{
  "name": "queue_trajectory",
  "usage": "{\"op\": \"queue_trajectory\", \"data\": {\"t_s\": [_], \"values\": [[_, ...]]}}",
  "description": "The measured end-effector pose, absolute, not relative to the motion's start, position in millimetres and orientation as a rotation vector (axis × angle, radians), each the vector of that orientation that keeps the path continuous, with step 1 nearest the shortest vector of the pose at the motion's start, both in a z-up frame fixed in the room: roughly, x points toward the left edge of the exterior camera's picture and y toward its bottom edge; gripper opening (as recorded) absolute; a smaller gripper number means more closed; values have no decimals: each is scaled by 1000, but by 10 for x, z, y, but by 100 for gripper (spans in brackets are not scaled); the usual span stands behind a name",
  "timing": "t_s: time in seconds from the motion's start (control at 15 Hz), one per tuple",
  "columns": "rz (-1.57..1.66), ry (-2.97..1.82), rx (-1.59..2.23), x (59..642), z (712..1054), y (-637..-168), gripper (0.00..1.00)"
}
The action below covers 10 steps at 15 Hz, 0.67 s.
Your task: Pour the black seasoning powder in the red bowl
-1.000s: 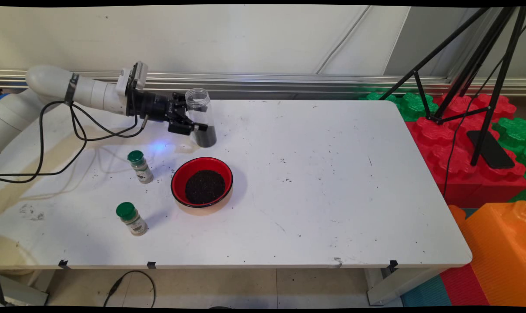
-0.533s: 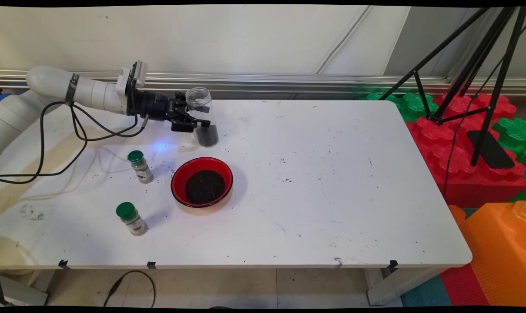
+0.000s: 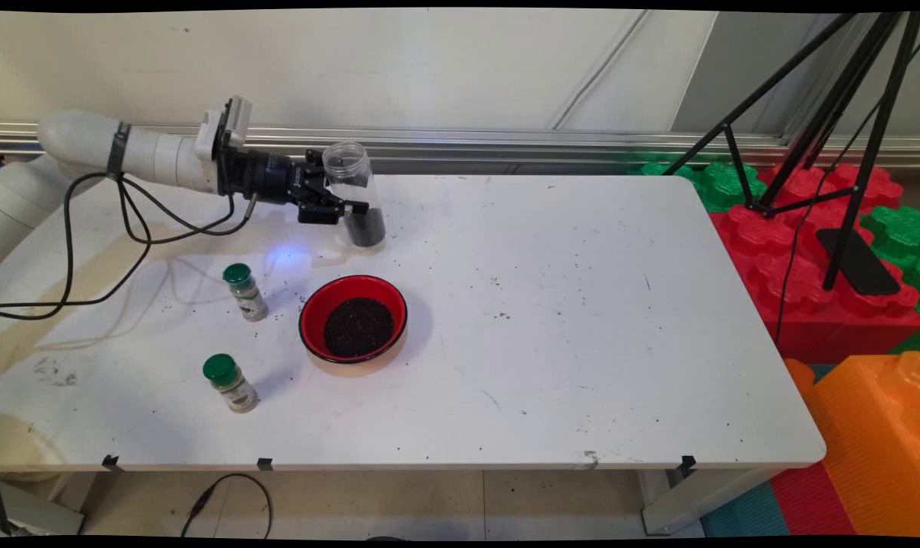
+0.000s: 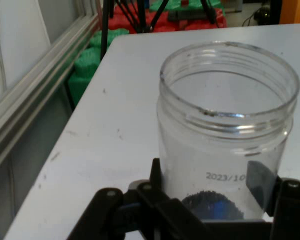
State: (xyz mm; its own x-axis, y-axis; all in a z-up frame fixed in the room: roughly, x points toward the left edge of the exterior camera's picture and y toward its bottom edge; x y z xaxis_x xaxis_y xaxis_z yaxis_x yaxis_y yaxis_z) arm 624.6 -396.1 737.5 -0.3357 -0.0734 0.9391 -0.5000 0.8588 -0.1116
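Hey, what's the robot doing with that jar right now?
The white arm's pincer is shut on a clear, lidless jar with dark grains in its bottom, held upright near the table's far left. Nearer the camera sits a red bowl of the same dark grains, with two green-capped shakers to its left.

The clear jar (image 4: 226,135) carries the one legible marking: the printed digits "2023/10", low on its wall in the hand view, cut off on the right where a black finger (image 4: 260,187) presses against the plastic; whatever characters follow are hidden. In the main view the same jar (image 3: 355,194) stands at the far left of the table and shows no readable print; the two green-capped spice bottles, the farther one (image 3: 245,292) left of the red bowl and the nearer one (image 3: 230,383) toward the near left, each wear a label with dark marks, but these are too small to read.
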Motion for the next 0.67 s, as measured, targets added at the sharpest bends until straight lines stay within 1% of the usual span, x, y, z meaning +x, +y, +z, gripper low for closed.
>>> {"op": "queue_trajectory", "data": {"t_s": [0.67], "values": [[599, -1903, 248, 6100, 7717, -3794, 0]]}}
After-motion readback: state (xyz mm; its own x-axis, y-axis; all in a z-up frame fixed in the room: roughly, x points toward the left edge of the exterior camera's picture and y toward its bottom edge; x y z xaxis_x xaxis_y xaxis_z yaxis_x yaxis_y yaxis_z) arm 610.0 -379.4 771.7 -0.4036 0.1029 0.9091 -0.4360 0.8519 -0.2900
